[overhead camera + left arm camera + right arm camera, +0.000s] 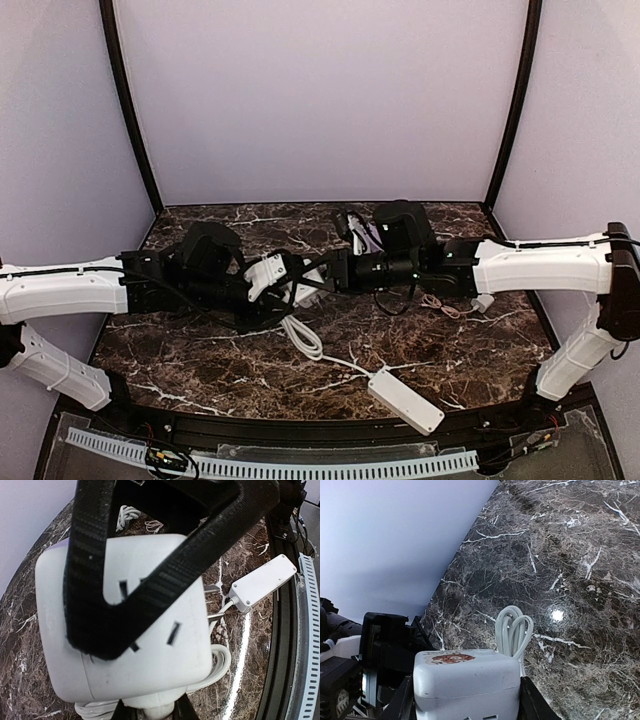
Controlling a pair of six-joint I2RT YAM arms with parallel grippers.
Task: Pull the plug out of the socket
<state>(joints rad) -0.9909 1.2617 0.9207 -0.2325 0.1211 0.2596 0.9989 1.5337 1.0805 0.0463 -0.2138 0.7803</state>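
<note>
The socket (150,655), a white cube with outlet slots, fills the left wrist view. The white plug (155,707) sits against the cube's near face, between the black fingers of my left gripper (152,711), which is shut on it. A finger (165,580) of my right gripper crosses over the cube. In the right wrist view my right gripper (467,700) is shut on the socket (467,677). In the top view the grippers, left (280,283) and right (314,280), meet at the socket (303,288) above mid table. The thick white cord (305,340) runs to the power strip (405,400).
The power strip (262,582) lies near the table's front edge. Cord loops (512,630) hang below the socket. A thin pinkish cable (440,305) and a small white block (483,302) lie at the right. Purple walls close the back and sides.
</note>
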